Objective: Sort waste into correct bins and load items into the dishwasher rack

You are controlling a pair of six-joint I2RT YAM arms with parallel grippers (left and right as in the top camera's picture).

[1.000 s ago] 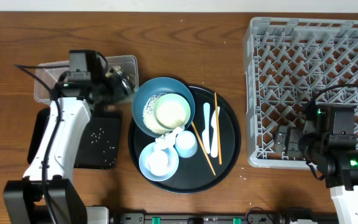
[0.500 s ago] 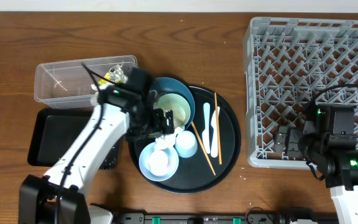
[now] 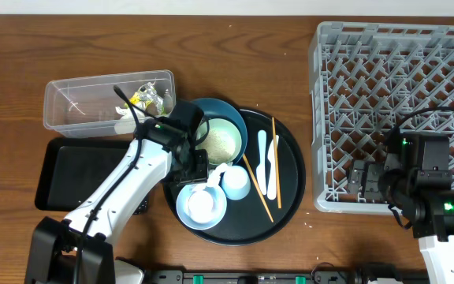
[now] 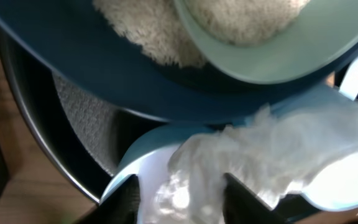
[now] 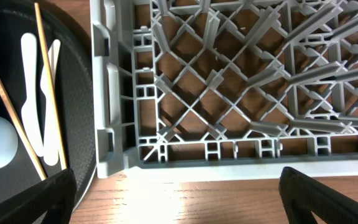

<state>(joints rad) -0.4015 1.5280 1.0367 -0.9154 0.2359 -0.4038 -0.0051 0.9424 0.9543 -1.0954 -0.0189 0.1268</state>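
Note:
My left gripper [image 3: 201, 169] [image 4: 179, 200] is down in the light blue bowl [image 3: 187, 211] [image 4: 128, 167], shut on a crumpled white napkin [image 3: 213, 176] [image 4: 260, 155] that fills the gap between its fingers. Just beyond sits the dark blue bowl [image 3: 181, 126] [image 4: 104, 74] with rice grains and the pale green bowl [image 3: 221, 140] [image 4: 260, 56] nested in it. A light blue cup [image 3: 236, 181], white spoon [image 3: 262, 154] and chopsticks [image 3: 275, 158] lie on the round black tray [image 3: 290, 189]. My right gripper [image 3: 366, 181] [image 5: 179, 199] hangs open over the front left corner of the grey rack [image 3: 400, 102] [image 5: 229, 93].
The clear tub [image 3: 85, 106] at the back left holds a yellow-green wrapper [image 3: 142, 96]. The flat black tray [image 3: 77, 173] lies in front of it, partly under my left arm. The right wrist view also shows the spoon [image 5: 33, 112] and chopsticks [image 5: 48, 93].
My left arm swung from the clear tub over to the round tray, came down into the light blue bowl and closed from wide open onto the napkin. The right arm stayed still.

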